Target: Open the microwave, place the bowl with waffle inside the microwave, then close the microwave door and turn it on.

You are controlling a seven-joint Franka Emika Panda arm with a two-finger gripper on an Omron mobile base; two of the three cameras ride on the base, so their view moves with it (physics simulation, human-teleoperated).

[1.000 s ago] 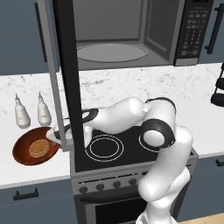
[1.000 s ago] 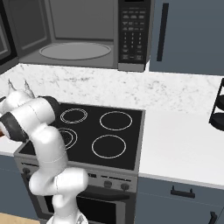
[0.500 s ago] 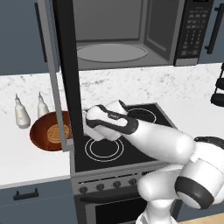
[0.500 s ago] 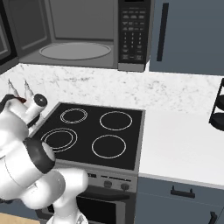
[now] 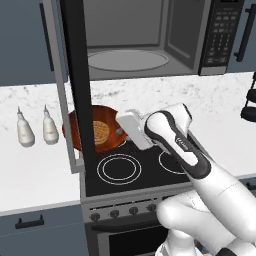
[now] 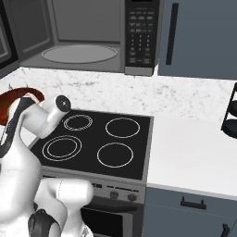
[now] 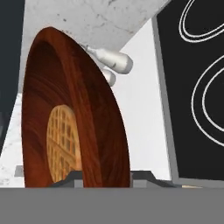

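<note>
One bowl (image 5: pixel 95 132), red-brown & shiny, up off the counter, just left of the cooktop (image 5: pixel 135 167), partly behind the microwave door (image 5: pixel 77 85). Holds one round waffle (image 5: pixel 100 132) w/ grid marks, flat in the middle. Pinched at its rim by the gripper (image 7: pixel 104 175), one dark tip on each side of the rim in the hand view. Gripper reaches in from the cooktop side.

Microwave (image 5: pixel 150 37) sits above & behind the cooktop, wide open, grey inside, round plate at the bottom. Door swung out to the left, edge-on, hanging above the cooktop's left edge. Keypad strip on the right.

Two small white bottles (image 5: pixel 35 129) stand on the counter (image 5: pixel 35 170) further left of the cooktop, past the bowl. Dark rack (image 6: pixel 230 115) far right of the cooktop, near the wall.
</note>
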